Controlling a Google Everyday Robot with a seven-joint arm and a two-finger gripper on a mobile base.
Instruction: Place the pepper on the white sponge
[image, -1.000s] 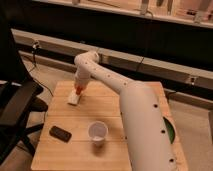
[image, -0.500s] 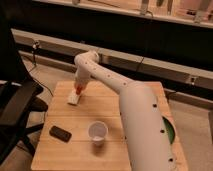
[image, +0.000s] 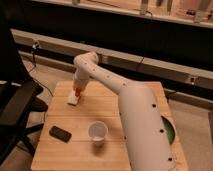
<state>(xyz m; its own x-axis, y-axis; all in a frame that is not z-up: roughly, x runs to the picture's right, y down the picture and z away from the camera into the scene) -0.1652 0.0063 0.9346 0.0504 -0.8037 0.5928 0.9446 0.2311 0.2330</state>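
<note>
1. Pepper (image: 78, 91): small red-orange item at the gripper (image: 78, 90) tip, directly over the white sponge (image: 73, 98) at the wooden table (image: 105, 110)'s far-left area; contact with sponge can't be confirmed.
2. White arm (image: 140, 125) rises from lower right, stretches up-left across the table, elbow bends, wrist points straight down.
3. Gripper sits just above the sponge.
4. Arm base cut off at bottom edge; green item (image: 169, 131) mostly hidden behind arm.
5. White cup (image: 98, 132) and dark flat object (image: 60, 133) near front edge; no readable writing.
</note>
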